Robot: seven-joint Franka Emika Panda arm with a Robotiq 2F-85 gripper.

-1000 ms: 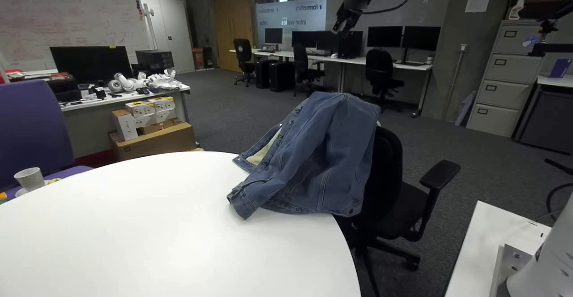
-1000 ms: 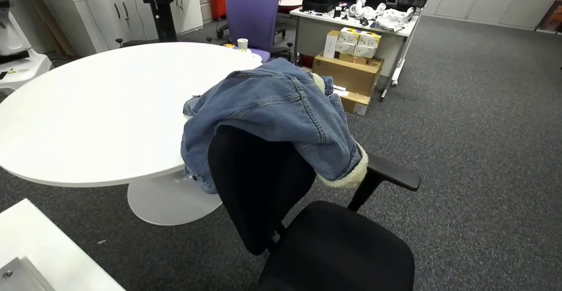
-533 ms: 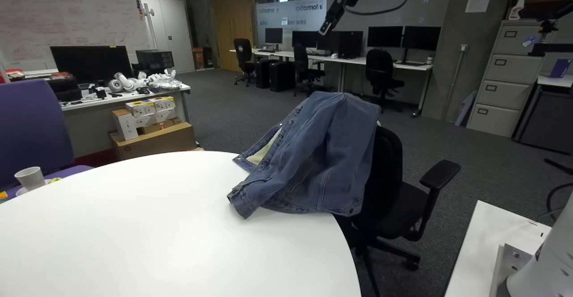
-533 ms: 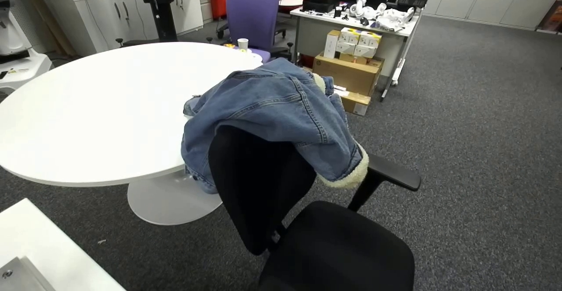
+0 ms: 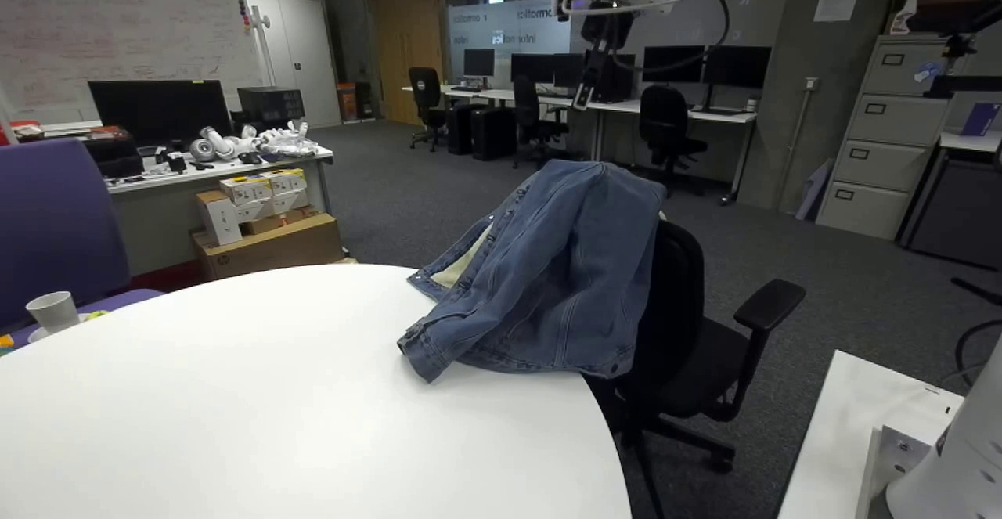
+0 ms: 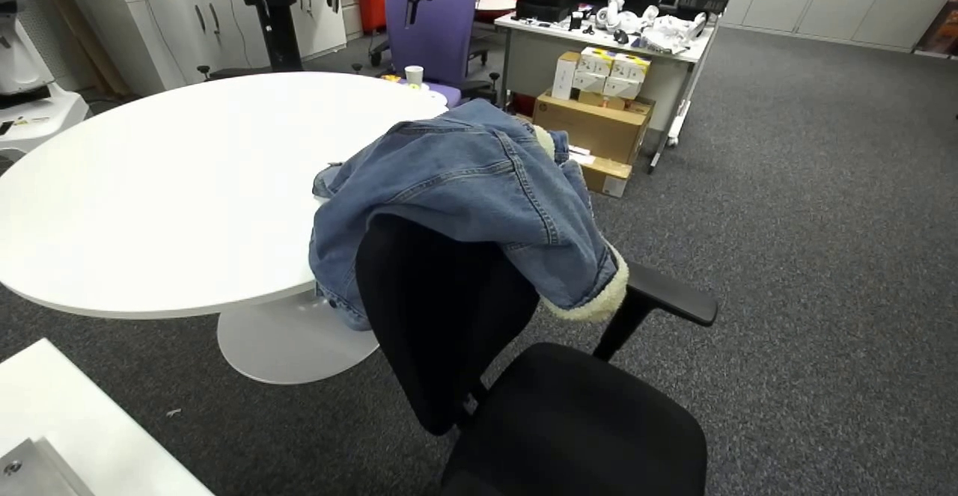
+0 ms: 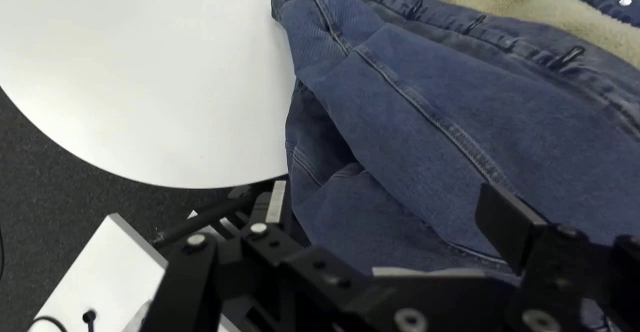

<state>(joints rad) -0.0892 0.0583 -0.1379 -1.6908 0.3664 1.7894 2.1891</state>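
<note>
My gripper is open and empty, its two black fingers wide apart, in the wrist view [image 7: 392,209]. It hangs in the air above the jacket in an exterior view [image 5: 584,96] and enters at the top edge of an exterior view [image 6: 372,6]. A blue denim jacket with cream fleece lining [image 5: 548,284] is draped over a black office chair's back [image 6: 434,309]. One sleeve rests on the round white table [image 5: 258,394]. The jacket [image 7: 425,121] fills much of the wrist view behind the fingers, which appear apart from it.
A purple chair [image 6: 430,25] with a white cup [image 6: 414,75] stands beyond the table. The black chair's armrest [image 5: 770,304] sticks out beside the jacket. A white bench [image 5: 869,417] carries the robot's base [image 5: 959,456]. Cardboard boxes [image 6: 591,126] stand under a desk.
The arm has come lower. The gripper first swung left, then came down and slightly right in an exterior view; its fingers now show at the top of an exterior view. The jacket has not moved.
</note>
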